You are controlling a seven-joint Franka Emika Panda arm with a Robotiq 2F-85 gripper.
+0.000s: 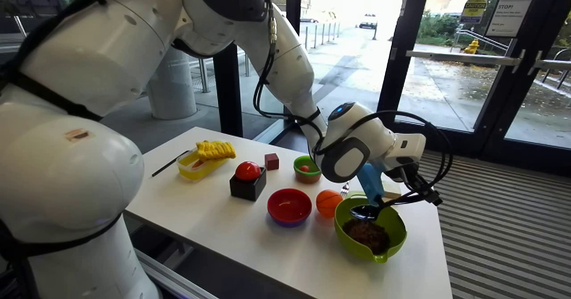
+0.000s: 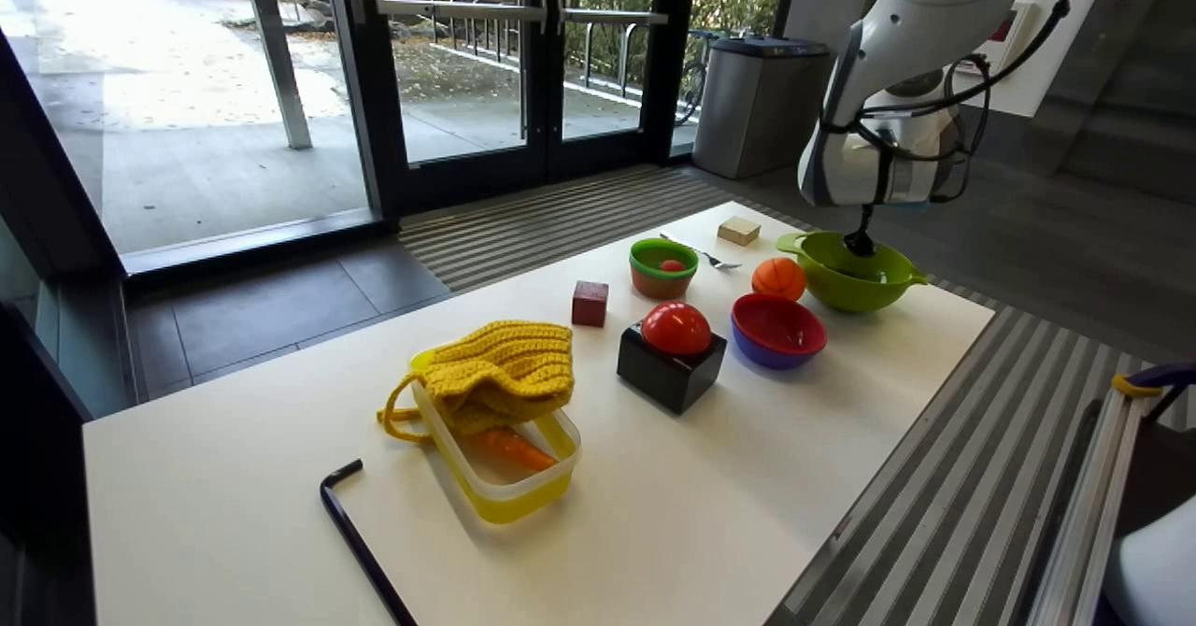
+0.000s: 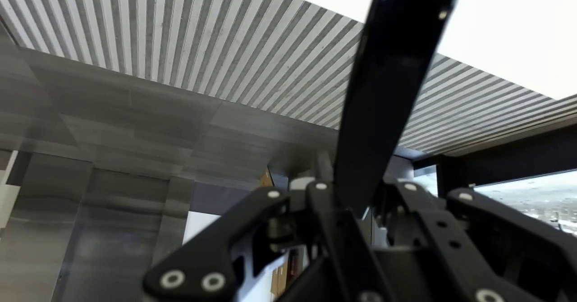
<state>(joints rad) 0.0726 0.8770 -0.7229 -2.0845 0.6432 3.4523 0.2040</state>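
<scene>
- One black spoon (image 1: pixel 363 213) is pinched by its handle (image 3: pixel 387 103) in my claw (image 3: pixel 360 198), which is closed on it from both sides.
- Its head hangs lower than my claw, at the mouth of a lime-green mixing bowl (image 1: pixel 395 222); I cannot tell whether it touches the brown heap (image 1: pixel 368 236) lying inside.
- Just beside that bowl, on the white worktop (image 1: pixel 223 227), sits a small orange basketball (image 1: pixel 329 203).
- Past the ball, a red bowl (image 1: pixel 290 203) rests nested in a purple bowl (image 2: pixel 775 357).
- Well apart from my claw, a small round bowl (image 2: pixel 662 287), green at the rim and terracotta below, holds a red ball-like piece (image 2: pixel 673 266).
- Farthest of the containers from me, a yellow plastic tub (image 2: pixel 509 506) holds a carrot (image 2: pixel 519 448); a yellow crocheted bag (image 2: pixel 505 374) drapes over its rim, a loop hanging outside.
</scene>
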